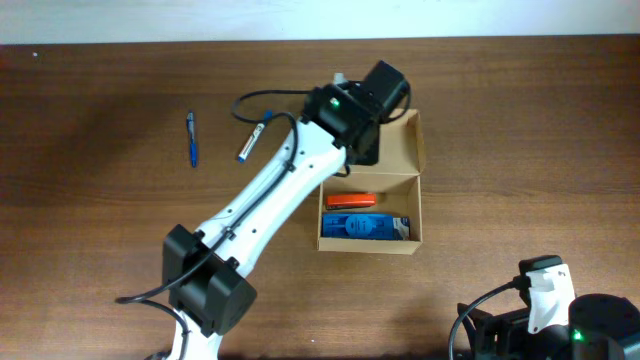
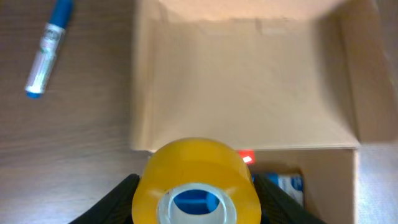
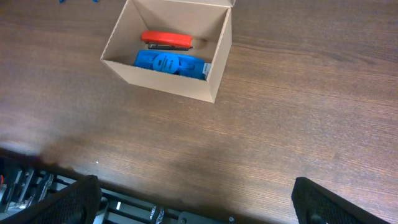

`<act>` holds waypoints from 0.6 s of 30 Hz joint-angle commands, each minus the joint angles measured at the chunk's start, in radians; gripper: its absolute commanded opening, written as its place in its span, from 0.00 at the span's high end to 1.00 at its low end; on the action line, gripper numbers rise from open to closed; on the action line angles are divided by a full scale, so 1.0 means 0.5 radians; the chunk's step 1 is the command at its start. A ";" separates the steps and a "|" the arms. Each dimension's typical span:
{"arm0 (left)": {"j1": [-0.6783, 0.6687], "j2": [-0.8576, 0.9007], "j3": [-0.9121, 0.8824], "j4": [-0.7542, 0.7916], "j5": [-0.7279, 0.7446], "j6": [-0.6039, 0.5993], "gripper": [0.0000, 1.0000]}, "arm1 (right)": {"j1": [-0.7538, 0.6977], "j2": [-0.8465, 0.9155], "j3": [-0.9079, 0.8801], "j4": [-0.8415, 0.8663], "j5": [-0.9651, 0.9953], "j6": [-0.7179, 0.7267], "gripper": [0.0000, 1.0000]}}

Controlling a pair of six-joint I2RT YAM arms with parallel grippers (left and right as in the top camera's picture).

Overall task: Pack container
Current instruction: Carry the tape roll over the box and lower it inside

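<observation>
We've got the brown cardboard container (image 1: 370, 245) right of the table's (image 1: 520, 120) middle, flap laid back toward the far edge, with room left beside the stapler (image 3: 166, 40) and blue box (image 3: 171, 64) inside. Left gripper (image 2: 199, 202) stretches over it, clamped on a yellow tape roll (image 2: 196, 171); right gripper (image 3: 199, 202) gapes wide by the near-right corner.

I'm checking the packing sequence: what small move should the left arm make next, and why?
Probably lower the yellow tape roll, held between the left fingers, into the plain brown cardboard box: it hangs near the flap hinge, beyond the blue flat box and red stapler already inside.
</observation>
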 commanded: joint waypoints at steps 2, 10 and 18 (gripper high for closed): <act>-0.089 0.030 -0.063 0.135 0.163 0.232 0.83 | -0.004 -0.008 0.021 0.005 0.018 -0.021 0.01; -0.269 0.265 -0.063 0.176 0.393 0.410 0.83 | -0.004 -0.008 0.021 0.005 0.018 -0.021 0.01; -0.362 0.401 -0.068 0.234 0.429 0.410 0.83 | -0.004 -0.008 0.021 0.005 0.018 -0.021 0.01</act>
